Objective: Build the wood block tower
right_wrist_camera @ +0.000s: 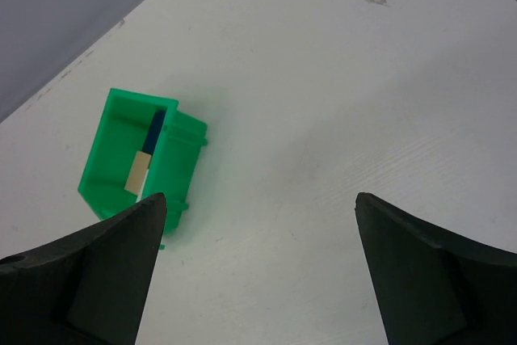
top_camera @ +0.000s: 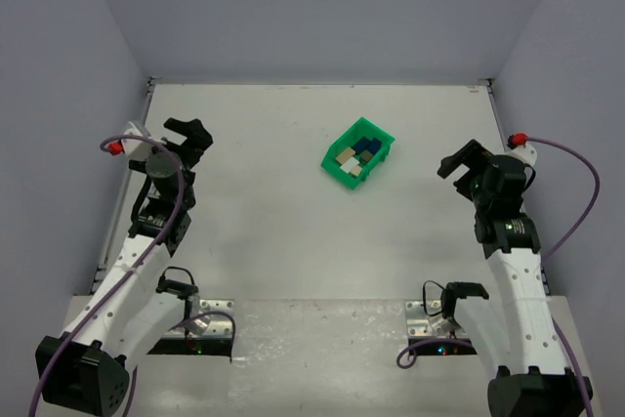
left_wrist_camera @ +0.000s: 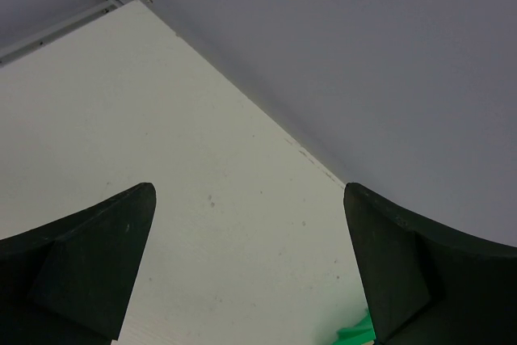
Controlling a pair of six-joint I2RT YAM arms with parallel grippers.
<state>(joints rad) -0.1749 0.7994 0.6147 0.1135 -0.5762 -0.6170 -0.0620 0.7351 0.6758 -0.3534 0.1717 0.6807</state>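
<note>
The right claw (top_camera: pixel 459 159), spread wide and holding nothing, hangs at the right of the overhead frame, and the left claw (top_camera: pixel 188 134), just as spread and bare, hangs at the left. The wood blocks (top_camera: pixel 354 155), tan and dark blue, lie inside a green bin (top_camera: pixel 337 178) on the desk (top_camera: pixel 273 241), right of centre. That puts them to the left of the right claw, which I judge the nearer, with the bin's long axis slanting from lower left to upper right; no label or writing can be read.
</note>
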